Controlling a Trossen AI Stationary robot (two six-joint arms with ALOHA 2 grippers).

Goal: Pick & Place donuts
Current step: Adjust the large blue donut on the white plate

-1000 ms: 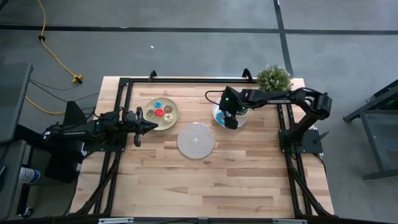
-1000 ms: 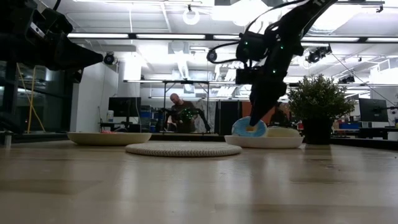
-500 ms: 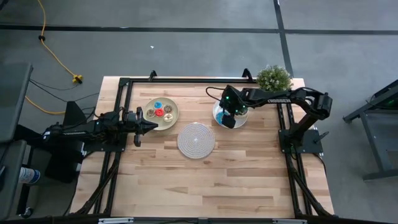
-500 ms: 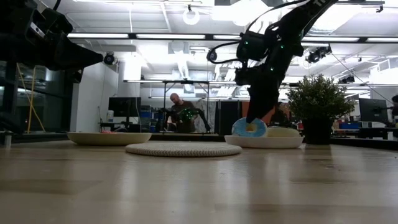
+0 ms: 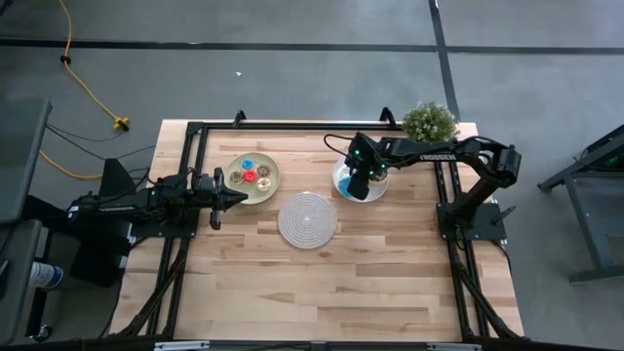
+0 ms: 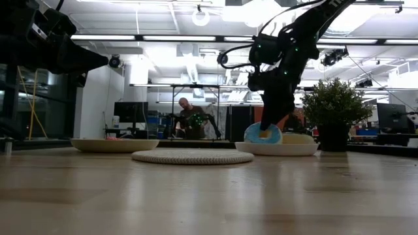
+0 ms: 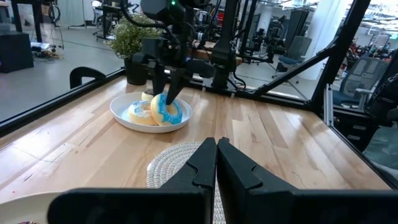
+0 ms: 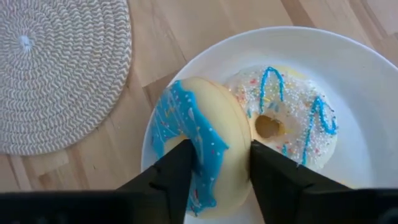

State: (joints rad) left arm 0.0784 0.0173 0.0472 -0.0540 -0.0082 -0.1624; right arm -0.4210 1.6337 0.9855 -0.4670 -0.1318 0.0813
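Three donuts on white plate [image 8: 348,68]: blue-iced donut [image 8: 196,152] tipped up on edge, white sprinkled donut [image 8: 289,124] lying flat just beside it, touching.
Right pincer [image 8: 217,165]: down over the white plate, fingers either side of the blue-iced donut and pressed to it, grasping it.
Change: a second ago these fingers stood wide around the donut; now they have closed in onto it. Donut sits a touch higher and more upright in the low view.
Meaning: grasp looks just made; pick step about done, lift and carry not yet begun. Judged early in task.
Left pincer [image 7: 216,163]: clenched, empty, hovering by the tan plate [image 5: 271,187] on the left side of the table [image 5: 341,283]; waiting.
Other donuts [image 5: 254,176]: small cluster on the tan plate, well apart from the right arm.
Woven mat [image 5: 307,219]: between the two plates, bare.
Plant [image 5: 429,122]: far corner, behind the white plate.
Risk: grip on a rounded edge may slip when raised.
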